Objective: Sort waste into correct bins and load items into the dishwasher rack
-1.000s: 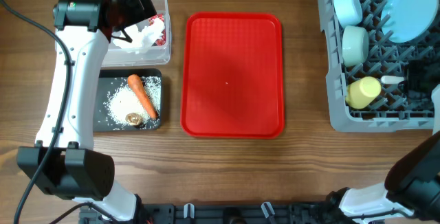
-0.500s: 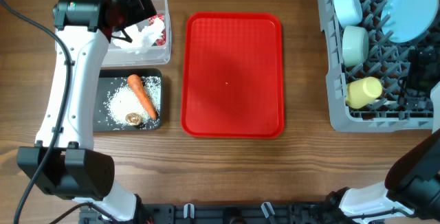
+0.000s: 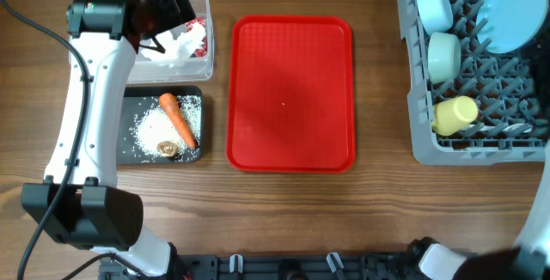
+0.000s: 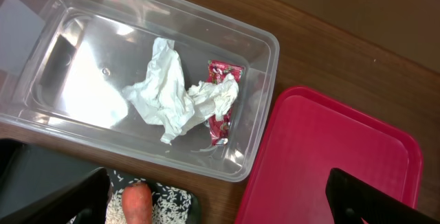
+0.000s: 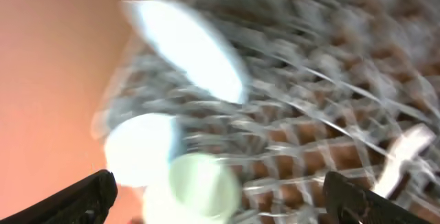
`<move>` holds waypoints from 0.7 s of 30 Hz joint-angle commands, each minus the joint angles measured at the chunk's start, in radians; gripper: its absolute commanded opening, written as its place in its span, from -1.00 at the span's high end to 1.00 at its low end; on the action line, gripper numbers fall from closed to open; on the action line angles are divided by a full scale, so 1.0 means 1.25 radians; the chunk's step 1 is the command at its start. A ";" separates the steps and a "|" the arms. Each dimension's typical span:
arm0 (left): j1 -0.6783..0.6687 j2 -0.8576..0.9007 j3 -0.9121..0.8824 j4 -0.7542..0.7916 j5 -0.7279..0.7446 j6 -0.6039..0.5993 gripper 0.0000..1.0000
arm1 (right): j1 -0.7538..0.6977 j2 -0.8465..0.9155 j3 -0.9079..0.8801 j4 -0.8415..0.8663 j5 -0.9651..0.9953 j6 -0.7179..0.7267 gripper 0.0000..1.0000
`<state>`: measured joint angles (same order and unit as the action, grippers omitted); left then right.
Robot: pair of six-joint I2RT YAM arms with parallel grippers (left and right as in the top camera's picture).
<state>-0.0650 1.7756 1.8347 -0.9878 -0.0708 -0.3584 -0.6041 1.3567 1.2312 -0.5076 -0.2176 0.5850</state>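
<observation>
My left gripper hovers open over the clear tub, its fingers wide apart and empty in the left wrist view. The tub holds the white tissue and red wrapper. The black tray carries the carrot, rice and a brown lump. The grey rack holds the plate, a pale blue bowl, a mint bowl, the yellow cup and the white spoon. My right gripper is open above the rack in its blurred wrist view, and hidden from overhead.
The flat red tray lies bare between the bins and the rack. The left arm stretches along the table's left side, over the edge of the black tray. Bare wood shows along the front.
My right gripper has opened and pulled off the rack toward the right edge. The spoon now lies in the rack's front row. The left arm has not moved.
</observation>
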 commanded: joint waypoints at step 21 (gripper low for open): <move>0.002 0.002 -0.002 0.002 -0.008 -0.013 -1.00 | 0.519 -0.141 0.010 -0.137 -0.125 -0.361 -1.00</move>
<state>-0.0650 1.7756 1.8347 -0.9878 -0.0708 -0.3584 0.0029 1.1667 1.2327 -0.6773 -0.4091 0.1005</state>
